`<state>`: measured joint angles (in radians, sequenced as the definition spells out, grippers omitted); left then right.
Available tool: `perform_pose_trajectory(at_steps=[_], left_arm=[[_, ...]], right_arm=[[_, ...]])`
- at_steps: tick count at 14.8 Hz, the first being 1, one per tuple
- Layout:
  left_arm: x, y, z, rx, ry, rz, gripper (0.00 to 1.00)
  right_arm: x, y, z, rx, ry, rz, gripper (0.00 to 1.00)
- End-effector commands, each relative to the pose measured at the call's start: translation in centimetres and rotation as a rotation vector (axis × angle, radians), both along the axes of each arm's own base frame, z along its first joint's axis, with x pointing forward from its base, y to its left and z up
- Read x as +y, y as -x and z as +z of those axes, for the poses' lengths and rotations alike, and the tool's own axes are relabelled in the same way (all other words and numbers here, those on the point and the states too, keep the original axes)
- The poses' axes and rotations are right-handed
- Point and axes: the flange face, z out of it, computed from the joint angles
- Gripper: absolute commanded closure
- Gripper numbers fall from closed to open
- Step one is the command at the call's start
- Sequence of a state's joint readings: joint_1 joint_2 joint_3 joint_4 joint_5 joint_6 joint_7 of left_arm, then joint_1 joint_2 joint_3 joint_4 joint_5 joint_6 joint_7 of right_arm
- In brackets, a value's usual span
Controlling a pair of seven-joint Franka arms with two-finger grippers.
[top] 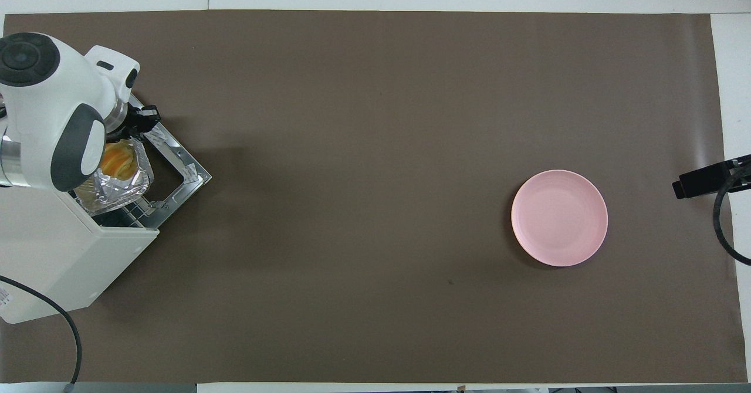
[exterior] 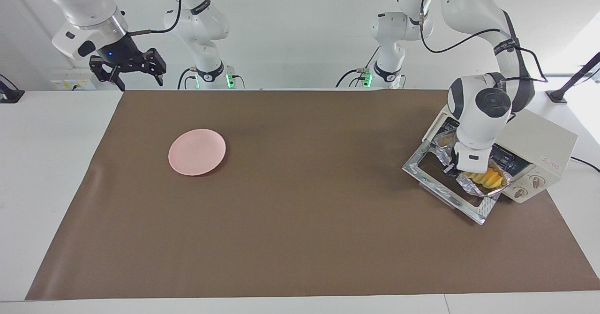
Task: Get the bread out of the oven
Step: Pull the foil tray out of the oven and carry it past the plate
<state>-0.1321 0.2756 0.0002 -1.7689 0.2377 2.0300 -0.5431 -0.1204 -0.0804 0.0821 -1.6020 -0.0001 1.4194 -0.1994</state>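
Note:
The cream-white oven (exterior: 539, 136) (top: 58, 252) stands at the left arm's end of the table with its glass door (exterior: 415, 166) (top: 182, 164) folded down flat. A crinkled silver foil tray (exterior: 471, 186) (top: 114, 185) sits half out of the oven mouth, over the door. In it lies the golden-orange bread (exterior: 488, 178) (top: 117, 155). My left gripper (exterior: 451, 166) (top: 144, 120) is shut on the tray's rim, its wrist covering part of the tray. My right gripper (exterior: 127, 72) hangs open over the table edge at the right arm's end, holding nothing.
A pink plate (exterior: 197, 151) (top: 559, 217) lies on the brown mat (exterior: 300, 239) toward the right arm's end. The oven's two knobs (exterior: 527, 186) are beside its folded-down door. A black cable (exterior: 586, 163) trails from the oven.

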Motion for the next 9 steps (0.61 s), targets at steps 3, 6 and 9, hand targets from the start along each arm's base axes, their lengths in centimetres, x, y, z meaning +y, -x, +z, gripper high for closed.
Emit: perform_pose_trajectory(at_steps=[3,6,9], left_arm=[[-17.9,1.5,2.6,0.023,0.057,-0.213,1.0],[-32.4,4.1,-1.9,0.091,0.056,-0.362,1.0],[-37.7,6.4,-3.4,0.087,0.144,-0.338,1.0]], right_arm=[[-0.1,0.5,0.1,0.007,-0.002,0.0,0.0],[-0.1,0.5,0.1,0.007,-0.002,0.0,0.0],[-0.1,0.5,0.1,0.007,-0.002,0.0,0.0]])
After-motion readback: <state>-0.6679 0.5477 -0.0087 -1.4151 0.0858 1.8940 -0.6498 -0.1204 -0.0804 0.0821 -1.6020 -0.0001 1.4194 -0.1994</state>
